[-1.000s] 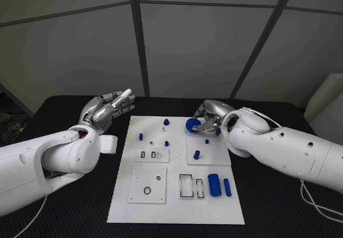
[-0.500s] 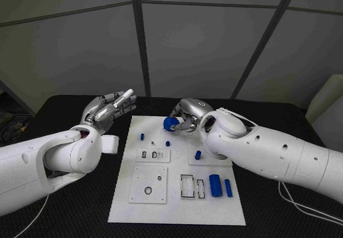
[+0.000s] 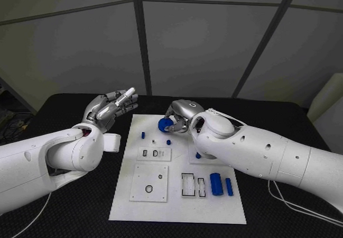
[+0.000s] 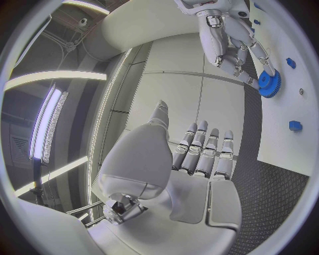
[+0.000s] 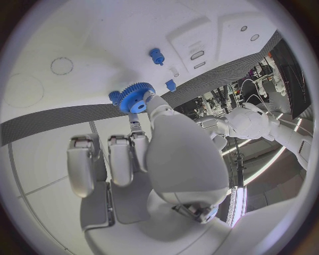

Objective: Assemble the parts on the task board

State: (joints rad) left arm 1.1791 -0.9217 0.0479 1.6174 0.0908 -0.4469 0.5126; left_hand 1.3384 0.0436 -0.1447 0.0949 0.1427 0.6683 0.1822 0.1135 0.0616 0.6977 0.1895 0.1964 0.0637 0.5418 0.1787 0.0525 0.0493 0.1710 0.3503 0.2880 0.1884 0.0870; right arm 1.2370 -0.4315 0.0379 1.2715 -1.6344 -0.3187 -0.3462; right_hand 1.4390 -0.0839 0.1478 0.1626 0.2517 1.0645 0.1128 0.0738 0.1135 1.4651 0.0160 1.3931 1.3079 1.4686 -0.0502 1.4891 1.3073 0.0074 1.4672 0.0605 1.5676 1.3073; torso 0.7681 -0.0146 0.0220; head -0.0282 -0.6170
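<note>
Left to right across the black table [image 3: 293,129]. The left hand [image 3: 111,108] is raised beside the near-left edge of the task board [image 3: 175,204], palm up, fingers spread and holding nothing; it touches no part. On the board's left half stand small blue pegs [image 3: 143,134], with white slotted blocks [image 3: 154,154] below them. Above the board's far middle, the right hand [image 3: 183,114] pinches a blue gear [image 3: 166,124] between thumb and fingertips, the toothed rim facing outward in the right wrist view [image 5: 135,98]. Toward the near right lie a blue cylinder [image 3: 215,183] and a thinner blue rod [image 3: 229,186], both flat on the board and untouched.

The step in hand appears to be seating the gear on a post at the far end of the board. To do it well, the gear's bore should be brought directly over its post with the face level, then lowered straight down without twisting. Whether the gear already touches a post cannot be told; the fingers hide its underside. The left hand is best kept clear.
</note>
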